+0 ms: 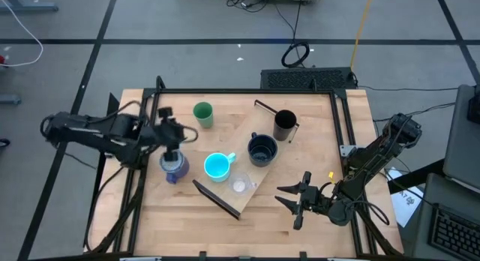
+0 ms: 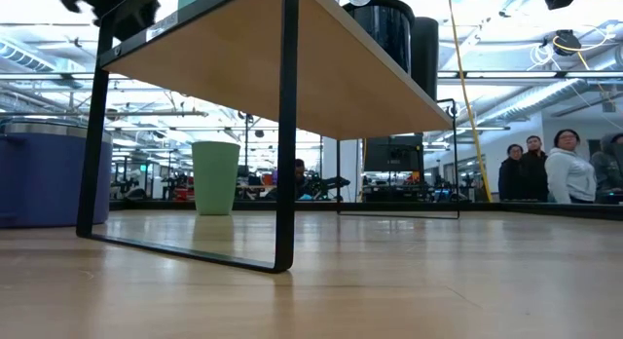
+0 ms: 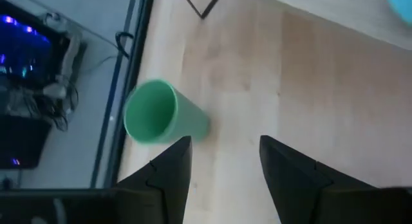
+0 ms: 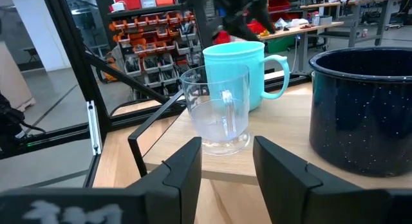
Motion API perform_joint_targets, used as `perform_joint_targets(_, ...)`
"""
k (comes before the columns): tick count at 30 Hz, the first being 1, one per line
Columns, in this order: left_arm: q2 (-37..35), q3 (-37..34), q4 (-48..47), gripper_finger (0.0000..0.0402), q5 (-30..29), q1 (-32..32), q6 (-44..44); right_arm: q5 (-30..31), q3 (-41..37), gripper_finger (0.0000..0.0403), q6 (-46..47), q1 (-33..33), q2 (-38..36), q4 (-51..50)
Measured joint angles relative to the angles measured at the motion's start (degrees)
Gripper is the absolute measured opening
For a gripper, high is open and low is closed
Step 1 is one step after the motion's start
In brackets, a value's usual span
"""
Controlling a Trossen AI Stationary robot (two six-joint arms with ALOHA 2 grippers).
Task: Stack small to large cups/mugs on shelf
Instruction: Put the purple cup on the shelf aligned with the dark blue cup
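I am moving my left gripper (image 1: pixel 174 133), fingers spread and empty, through the air near the blue-purple mug (image 1: pixel 175 167) standing on the table beside the shelf (image 1: pixel 266 132). The green tumbler (image 1: pixel 202 114) is standing farther back on the table. My right gripper (image 1: pixel 295 201), also spread and empty, is facing the tiny clear cup (image 4: pixel 217 112), which is sitting on the shelf with the cyan handled mug (image 1: pixel 217 166), wide black mug (image 1: pixel 262 149) and tall black cup (image 1: pixel 284 124).
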Motion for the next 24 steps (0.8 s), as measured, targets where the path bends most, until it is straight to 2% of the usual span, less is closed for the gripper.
perform_joint_targets(6, 4.97, 0.00, 7.37, 0.0184, 9.47, 15.56, 17.86, 0.00, 0.00, 0.0130, 0.02, 0.00, 0.00, 0.00)
perform_joint_targets(11, 8.87, 0.00, 7.19, 0.0184, 16.52, 23.31, 21.34, -1.03, 0.00, 0.0130, 0.05, 0.31, 0.00, 0.00)
perform_joint_targets(14, 9.30, 0.00, -1.28, 0.0184, 20.33, 23.27, 16.74, -1.21, 0.00, 0.0130, 1.16, 0.90, 0.00, 0.02)
perform_joint_targets(17, 8.81, 0.00, -9.53, 0.0184, 21.56, 19.68, 7.99, -1.21, 0.00, 0.0130, 1.43, 1.58, 0.00, 0.00)
perform_joint_targets(24, 3.73, 0.00, -18.02, 0.0184, 14.06, 3.24, -20.97, -1.20, 0.00, 0.0130, -1.68, 1.86, 0.00, -0.14)
